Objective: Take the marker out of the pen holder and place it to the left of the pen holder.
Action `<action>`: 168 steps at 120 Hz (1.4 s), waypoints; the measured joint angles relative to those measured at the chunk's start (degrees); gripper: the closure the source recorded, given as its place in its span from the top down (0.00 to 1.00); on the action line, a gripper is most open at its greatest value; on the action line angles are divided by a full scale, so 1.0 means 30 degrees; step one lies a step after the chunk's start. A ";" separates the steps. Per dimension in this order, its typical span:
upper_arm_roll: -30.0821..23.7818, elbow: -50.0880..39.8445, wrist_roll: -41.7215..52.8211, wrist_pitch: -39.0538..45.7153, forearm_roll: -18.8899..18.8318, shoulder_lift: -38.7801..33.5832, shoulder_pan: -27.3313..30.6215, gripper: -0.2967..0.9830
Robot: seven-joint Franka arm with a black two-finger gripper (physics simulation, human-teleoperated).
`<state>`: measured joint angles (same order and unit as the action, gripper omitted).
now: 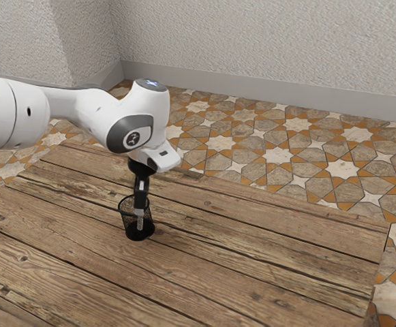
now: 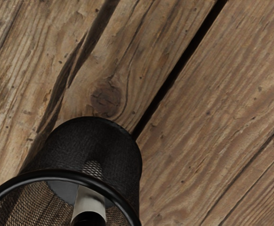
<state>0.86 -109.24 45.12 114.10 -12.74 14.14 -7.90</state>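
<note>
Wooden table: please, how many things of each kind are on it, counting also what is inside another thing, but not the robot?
Pen holder: 1
Marker: 1
Total: 2

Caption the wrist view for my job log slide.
Looking down on the black mesh pen holder, the marker inside it, on a worn plank table.

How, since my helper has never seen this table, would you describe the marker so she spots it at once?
On the wooden plank table, under the white arm, stands a round black mesh pen holder. The marker is inside it; its pale, solid body sets it apart from the black see-through mesh.
</note>
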 joint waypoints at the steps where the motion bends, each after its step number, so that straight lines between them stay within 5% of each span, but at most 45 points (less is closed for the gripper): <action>1: 0.0001 -0.0001 0.0055 0.0021 -0.0004 -0.0002 -0.0001 0.68; 78: 0.0268 -0.0497 0.2789 0.1676 -0.1233 0.0016 -0.0182 0.49; 168: 0.0415 -0.0666 0.3575 0.2435 -0.1271 0.0031 -0.0385 0.34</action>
<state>2.11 -111.24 55.85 121.40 -16.55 14.24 -9.06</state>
